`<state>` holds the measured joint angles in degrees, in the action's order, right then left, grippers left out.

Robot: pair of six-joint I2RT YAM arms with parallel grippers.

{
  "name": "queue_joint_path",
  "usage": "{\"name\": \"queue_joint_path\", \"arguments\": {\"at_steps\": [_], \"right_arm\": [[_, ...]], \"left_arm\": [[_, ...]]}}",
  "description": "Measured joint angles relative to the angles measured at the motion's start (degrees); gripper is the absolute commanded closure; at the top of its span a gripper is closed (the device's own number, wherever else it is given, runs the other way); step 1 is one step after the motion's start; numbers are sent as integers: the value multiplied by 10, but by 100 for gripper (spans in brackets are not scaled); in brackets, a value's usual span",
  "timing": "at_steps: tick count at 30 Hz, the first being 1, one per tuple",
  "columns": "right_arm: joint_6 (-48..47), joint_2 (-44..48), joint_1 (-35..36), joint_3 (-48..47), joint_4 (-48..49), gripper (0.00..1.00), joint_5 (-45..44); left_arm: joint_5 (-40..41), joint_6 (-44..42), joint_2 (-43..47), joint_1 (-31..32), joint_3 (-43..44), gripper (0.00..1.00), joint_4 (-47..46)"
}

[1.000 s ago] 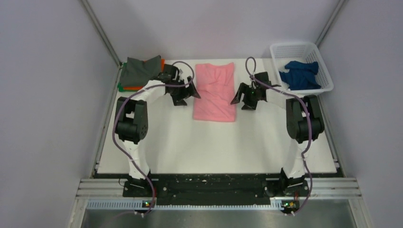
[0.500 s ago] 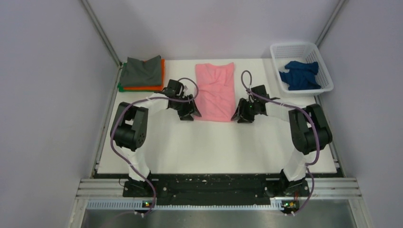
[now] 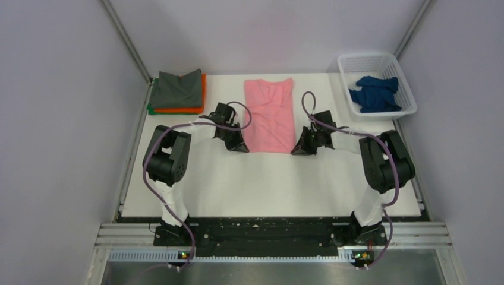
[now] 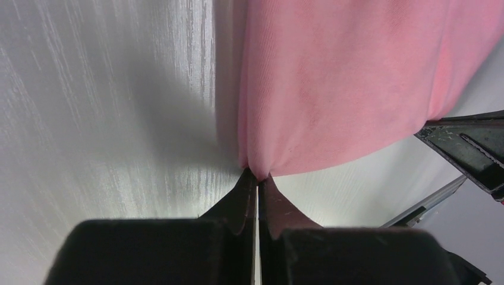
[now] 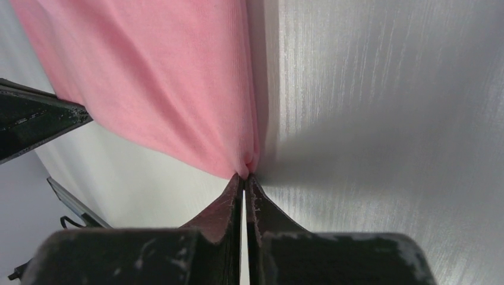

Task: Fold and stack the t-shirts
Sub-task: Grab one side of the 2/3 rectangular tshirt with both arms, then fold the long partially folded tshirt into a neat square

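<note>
A light pink t-shirt (image 3: 269, 114) lies folded lengthwise in the middle of the white table. My left gripper (image 3: 242, 147) is shut on its near left corner, where the cloth (image 4: 333, 83) bunches at the fingertips. At the near right corner my right gripper (image 3: 295, 151) is shut on the pink cloth (image 5: 160, 77) in the same way. A stack with a dark grey t-shirt (image 3: 176, 88) on top of an orange one (image 3: 181, 110) and a green one (image 3: 151, 110) sits at the far left. A navy blue t-shirt (image 3: 374, 92) lies crumpled in the basket.
The white lattice basket (image 3: 350, 62) stands at the far right corner. Grey walls close in on both sides. The arm bases and a black rail (image 3: 267, 228) run along the near edge.
Both grippers came down and toward me along the pink t-shirt's sides to its near corners, and both closed on the cloth.
</note>
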<state>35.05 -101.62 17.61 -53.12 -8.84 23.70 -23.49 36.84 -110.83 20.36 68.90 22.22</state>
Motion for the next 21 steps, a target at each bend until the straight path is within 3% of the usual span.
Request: {"name": "queue_joint_path", "arguments": {"at_steps": [5,13,17,21], "right_arm": [[-3,16,3,23,8,100,5],[-20,140,38,125,-84,100,58],[-2,251,68,160,-150,100,104],[11,346,69,135,-179,100,151]], "left_arm": [[25,4,39,5,-50,100,-26],[31,5,221,43,-209,100,22],[20,8,348,60,-222,100,81],[18,10,455,60,-202,100,119]]}}
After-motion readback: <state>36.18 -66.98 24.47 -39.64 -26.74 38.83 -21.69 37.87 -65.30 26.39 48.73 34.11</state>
